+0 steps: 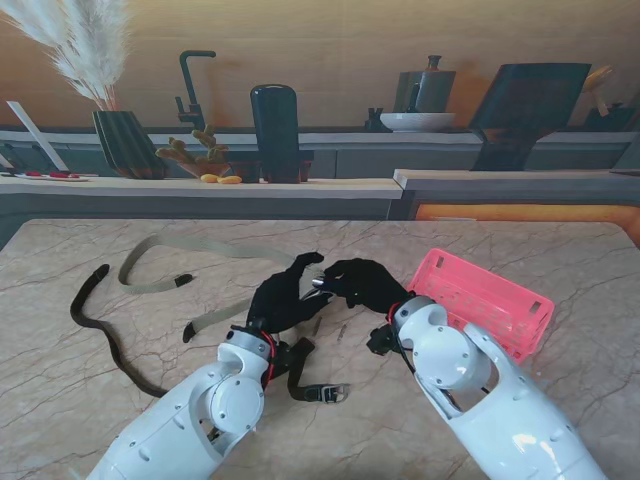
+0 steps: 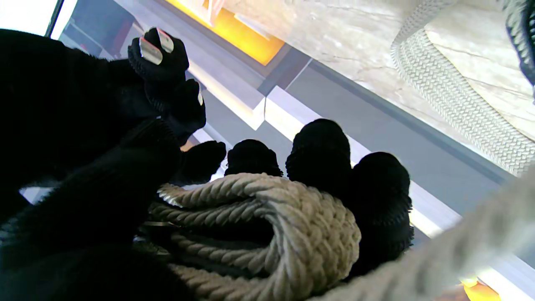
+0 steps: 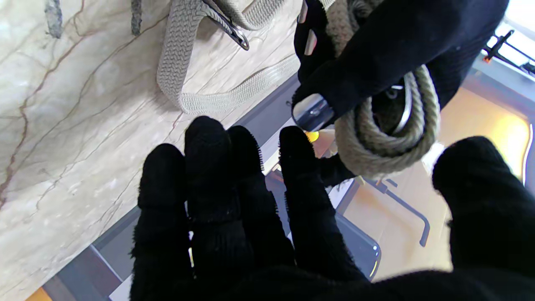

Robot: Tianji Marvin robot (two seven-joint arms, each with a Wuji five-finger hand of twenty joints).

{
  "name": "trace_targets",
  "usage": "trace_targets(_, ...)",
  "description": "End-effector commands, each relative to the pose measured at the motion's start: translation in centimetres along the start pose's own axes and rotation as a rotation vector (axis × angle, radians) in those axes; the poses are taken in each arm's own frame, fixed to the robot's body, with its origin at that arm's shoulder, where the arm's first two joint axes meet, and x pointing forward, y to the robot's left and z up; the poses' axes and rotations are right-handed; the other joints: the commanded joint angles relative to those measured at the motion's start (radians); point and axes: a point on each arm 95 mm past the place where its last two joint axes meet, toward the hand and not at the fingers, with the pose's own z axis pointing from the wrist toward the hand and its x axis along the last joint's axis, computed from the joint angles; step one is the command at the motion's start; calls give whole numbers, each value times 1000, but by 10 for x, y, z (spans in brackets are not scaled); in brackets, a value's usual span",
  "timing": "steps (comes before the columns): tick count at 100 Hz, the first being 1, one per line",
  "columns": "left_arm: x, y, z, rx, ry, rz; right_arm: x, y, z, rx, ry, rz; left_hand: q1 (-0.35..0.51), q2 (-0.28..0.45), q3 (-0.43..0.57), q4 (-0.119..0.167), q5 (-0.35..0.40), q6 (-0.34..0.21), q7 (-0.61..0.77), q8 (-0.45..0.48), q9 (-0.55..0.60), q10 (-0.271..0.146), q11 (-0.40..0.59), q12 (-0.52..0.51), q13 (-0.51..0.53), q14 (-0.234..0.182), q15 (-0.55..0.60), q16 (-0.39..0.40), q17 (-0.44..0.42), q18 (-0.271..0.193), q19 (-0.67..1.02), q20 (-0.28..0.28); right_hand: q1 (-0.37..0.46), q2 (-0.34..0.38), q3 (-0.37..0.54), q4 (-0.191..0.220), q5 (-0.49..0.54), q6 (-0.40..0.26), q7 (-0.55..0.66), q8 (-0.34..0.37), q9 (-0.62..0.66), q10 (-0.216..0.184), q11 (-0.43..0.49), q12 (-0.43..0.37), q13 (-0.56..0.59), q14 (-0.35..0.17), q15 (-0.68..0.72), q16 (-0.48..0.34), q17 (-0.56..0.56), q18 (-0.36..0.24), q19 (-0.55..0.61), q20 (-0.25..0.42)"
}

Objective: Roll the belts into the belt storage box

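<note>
Stand view: a dark brown leather belt (image 1: 100, 325) is seen leftmost, running under the left arm.
Beige belt: the woven beige fabric belt (image 1: 205, 255) trails left of the fingers, its rolled end (image 2: 267, 234) clasped in the black-gloved left hand (image 1: 283, 300).
Right hand: the black-gloved right hand (image 1: 362, 283) is held fingers spread, fingertips at the coil, grasping nothing.
Box: the pink slatted plastic storage box (image 1: 482, 302) sits right of the right hand, nearer that arm.
Surface: a veined marble table (image 1: 560, 260), with a kitchen counter (image 1: 200, 186) behind.

Stand view evenly lit, sharp; soft shadows on table (image 1: 100, 420). Wrist views: blown-out glare at corners, orange glow, near strap blurred, black gloves lacking detail.
</note>
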Motion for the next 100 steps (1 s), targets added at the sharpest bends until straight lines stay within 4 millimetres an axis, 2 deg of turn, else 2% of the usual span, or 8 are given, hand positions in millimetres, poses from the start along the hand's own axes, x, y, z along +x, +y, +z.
trace_targets(1,-1,1,0,-16,-3,9,6,-4,5,15,16,-15,-26,-36,42,7,-44,15,-36,-9,29,-72,56,41,67,-55,69,29,10,12,61,-9,-69,30,-19,4,46,-1,30,23,46,28,46,19,50,1,57,19,37,5,81,38)
trace_targets(33,-1,1,0,-32,8,42,12,-20,15,86,10,-36,-42,-50,64,-7,-35,21,-42,-20,34,-77,45,38,74,-54,65,26,18,24,51,-19,53,71,-83,16,122,-23,95,46,127,35,101,22,126,7,136,8,87,18,176,26)
trace_targets(45,-1,1,-1,-37,14,51,14,-22,16,109,4,-3,-43,-48,65,-8,-30,19,-41,-20,35,-79,42,37,73,-58,62,24,18,25,51,-21,383,144,-262,53,135,-45,124,38,154,19,112,13,150,-2,148,3,103,7,192,23)
trace_targets(50,-1,0,-1,-35,12,46,14,-22,15,118,-4,7,-46,-48,64,-8,-24,16,-39,-19,36,-80,41,37,69,-58,59,22,15,24,47,-23,524,121,-237,49,69,-73,321,-148,168,4,115,9,163,-12,149,0,114,-2,195,18)
trace_targets(58,-2,-1,-1,-29,13,35,13,-21,13,109,-18,39,-61,-47,58,-12,-16,-2,-40,-20,9,-79,12,32,31,-46,20,12,-20,22,11,-33,546,93,-25,12,38,-93,453,-236,191,-2,122,6,181,-11,156,1,128,2,199,18)
trace_targets(70,-3,-3,-3,-29,27,26,9,-14,9,62,-43,57,-127,-35,-1,-23,-22,-60,-111,-56,-177,1,-231,-22,-172,36,-177,16,-217,41,-167,2,542,88,63,-42,37,-92,481,-220,195,10,140,15,189,-9,174,10,132,5,206,26)
trace_targets(84,-4,-6,-6,-22,34,2,3,-1,2,2,-61,78,-165,-8,-82,-20,-52,-107,-173,-90,-482,94,-630,-248,-488,55,-496,-37,-459,57,-408,-7,549,104,51,-58,26,-113,487,-193,175,14,170,39,178,-32,208,30,126,-13,212,34)
trace_targets(100,-5,-10,-8,-14,29,-27,0,15,-10,-94,-62,157,-168,15,-128,-14,-43,-138,-179,-95,-720,124,-817,-391,-762,17,-767,-151,-623,30,-606,-69,550,116,27,-57,18,-136,491,-166,169,15,213,75,186,-66,263,60,136,-35,233,50)
